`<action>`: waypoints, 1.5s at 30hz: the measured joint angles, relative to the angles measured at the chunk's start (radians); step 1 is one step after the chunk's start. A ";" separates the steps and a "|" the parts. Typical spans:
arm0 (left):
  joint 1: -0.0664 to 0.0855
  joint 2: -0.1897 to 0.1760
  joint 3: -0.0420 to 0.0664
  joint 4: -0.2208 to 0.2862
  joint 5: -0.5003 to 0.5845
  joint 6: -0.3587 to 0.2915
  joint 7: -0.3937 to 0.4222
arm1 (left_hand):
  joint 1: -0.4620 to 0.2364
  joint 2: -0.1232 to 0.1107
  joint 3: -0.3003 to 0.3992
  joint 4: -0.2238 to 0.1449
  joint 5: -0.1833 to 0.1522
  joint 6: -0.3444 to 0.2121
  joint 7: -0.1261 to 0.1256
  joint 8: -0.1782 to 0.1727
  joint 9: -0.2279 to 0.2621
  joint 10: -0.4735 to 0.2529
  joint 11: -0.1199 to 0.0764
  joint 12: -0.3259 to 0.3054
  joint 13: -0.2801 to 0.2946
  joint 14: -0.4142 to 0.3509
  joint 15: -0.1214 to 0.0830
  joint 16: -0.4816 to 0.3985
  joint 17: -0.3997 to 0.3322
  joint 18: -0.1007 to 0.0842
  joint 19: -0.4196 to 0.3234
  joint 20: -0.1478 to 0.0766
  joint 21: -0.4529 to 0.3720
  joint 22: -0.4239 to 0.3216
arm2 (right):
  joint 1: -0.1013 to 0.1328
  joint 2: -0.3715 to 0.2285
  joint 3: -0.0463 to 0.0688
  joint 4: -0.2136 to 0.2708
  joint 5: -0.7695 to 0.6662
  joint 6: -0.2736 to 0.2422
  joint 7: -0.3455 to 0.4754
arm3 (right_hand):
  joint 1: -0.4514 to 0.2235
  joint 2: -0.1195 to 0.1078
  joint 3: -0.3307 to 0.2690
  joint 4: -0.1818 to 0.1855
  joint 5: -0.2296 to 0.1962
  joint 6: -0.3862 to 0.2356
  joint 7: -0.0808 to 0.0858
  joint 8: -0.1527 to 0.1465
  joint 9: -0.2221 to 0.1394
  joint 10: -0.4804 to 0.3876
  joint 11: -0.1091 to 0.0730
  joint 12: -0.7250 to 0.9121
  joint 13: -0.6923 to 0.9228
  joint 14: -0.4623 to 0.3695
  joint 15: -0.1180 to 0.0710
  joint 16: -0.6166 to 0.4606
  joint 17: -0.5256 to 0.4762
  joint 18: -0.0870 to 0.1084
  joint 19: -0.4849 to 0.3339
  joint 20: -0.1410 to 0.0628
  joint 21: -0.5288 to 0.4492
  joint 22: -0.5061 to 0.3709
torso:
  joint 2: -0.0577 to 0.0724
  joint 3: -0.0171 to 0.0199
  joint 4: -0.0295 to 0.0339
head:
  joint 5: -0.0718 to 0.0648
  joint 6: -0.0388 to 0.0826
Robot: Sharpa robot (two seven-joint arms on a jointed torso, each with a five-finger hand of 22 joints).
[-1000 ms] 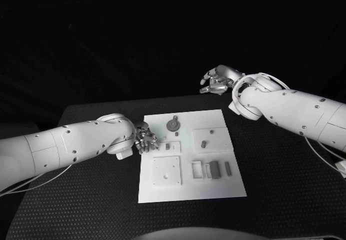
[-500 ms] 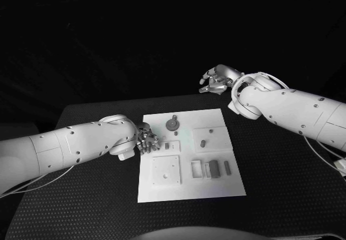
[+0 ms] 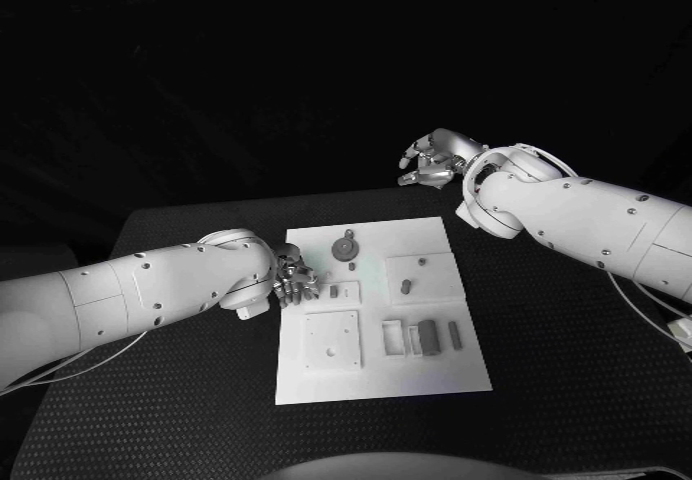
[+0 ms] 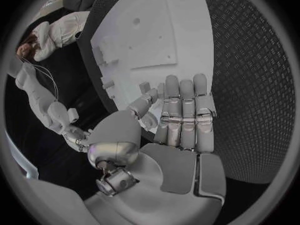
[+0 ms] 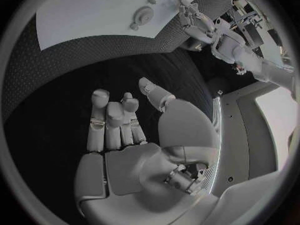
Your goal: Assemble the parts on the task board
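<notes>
Head view: we take the task board [image 3: 378, 305] as landmark. The left hand [image 3: 293, 279] hangs over the board's left edge, fingers extended together, pinching a small part between thumb and index finger. The right hand [image 3: 433, 160] is well beyond the far edge, loosely curled, empty. The other small parts [image 3: 431, 338] lie loose on the board. Risk, in our judgement: the extended fingers could sweep them aside.

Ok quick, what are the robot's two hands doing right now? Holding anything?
Left hand: thumb closed against the index finger, fingers straight, pinching a small part, at the left edge of the task board.
Right hand: open and empty, raised beyond the table's far edge.
</notes>
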 measured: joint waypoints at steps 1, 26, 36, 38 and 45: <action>0.000 0.000 0.000 0.000 -0.002 0.000 0.000 | 0.000 0.000 0.000 0.000 0.000 0.000 0.000 0.000 0.000 0.001 0.001 0.000 0.000 0.000 0.000 0.000 0.000 0.000 0.000 0.000 0.000 0.000 | 0.000 0.000 0.000 0.000 0.000 0.000 0.000 | 0.000 0.000 0.000 0.000 0.000 0.000 0.000 0.000 0.000 0.000 0.000 0.000 0.000 0.000 0.000 0.000 0.000 0.000 0.000 0.000 0.000 0.000 | 0.000 0.0001 0.0000 | 0.000 0.000; -0.005 0.013 0.003 -0.024 -0.008 0.020 -0.001 | -0.005 0.005 0.005 -0.001 -0.035 0.001 -0.002 -0.004 -0.002 0.002 -0.001 0.000 0.000 0.000 0.000 0.000 -0.002 0.007 0.000 0.000 0.000 0.000 | -0.001 -0.002 0.000 0.000 0.000 0.001 0.000 | 0.000 0.000 0.000 0.000 0.000 0.000 0.000 0.000 0.000 0.000 0.000 0.000 0.000 0.001 0.001 0.000 0.000 0.000 0.000 0.000 0.000 0.000 | 0.000 0.0007 -0.0005 | -0.001 -0.002; -0.006 0.014 0.003 -0.024 -0.011 0.013 -0.002 | -0.008 0.009 0.005 -0.001 -0.037 0.001 -0.001 -0.004 -0.002 0.002 -0.001 0.000 0.000 0.000 0.000 0.000 -0.002 0.007 0.000 0.000 0.000 0.000 | -0.003 -0.002 0.000 0.000 0.000 0.001 0.000 | 0.000 0.000 0.000 0.000 0.000 0.000 0.000 0.000 0.001 0.000 0.000 0.000 0.000 0.001 0.001 0.000 0.000 0.000 0.000 0.000 0.000 0.000 | 0.000 0.0008 -0.0001 | -0.002 -0.002; -0.006 0.013 0.003 -0.023 -0.011 0.012 -0.002 | -0.008 0.009 0.010 -0.002 -0.039 0.001 -0.001 -0.004 -0.002 0.002 -0.001 0.000 0.000 0.000 0.000 0.000 -0.002 0.006 0.000 0.000 0.000 0.000 | -0.003 -0.002 0.000 0.000 0.000 0.001 0.000 | 0.000 0.000 0.000 0.000 0.000 0.000 0.000 0.000 0.001 0.000 0.000 0.000 0.000 0.001 0.001 0.000 0.000 0.000 0.000 0.000 0.000 0.000 | 0.000 0.0006 0.0000 | -0.002 -0.003; -0.009 0.011 0.003 -0.018 -0.016 -0.002 0.001 | -0.008 0.009 0.014 -0.004 -0.041 0.001 -0.001 -0.004 -0.002 0.002 -0.001 0.000 0.000 0.000 0.000 0.000 -0.002 0.002 0.000 0.000 0.000 0.000 | -0.003 -0.002 0.000 0.000 0.000 0.001 0.000 | 0.000 0.000 0.000 0.000 0.000 0.000 0.000 0.000 0.000 0.000 0.000 0.000 -0.001 0.001 0.001 0.000 0.000 0.000 0.000 0.000 0.000 0.000 | 0.000 0.0000 0.0001 | -0.004 -0.003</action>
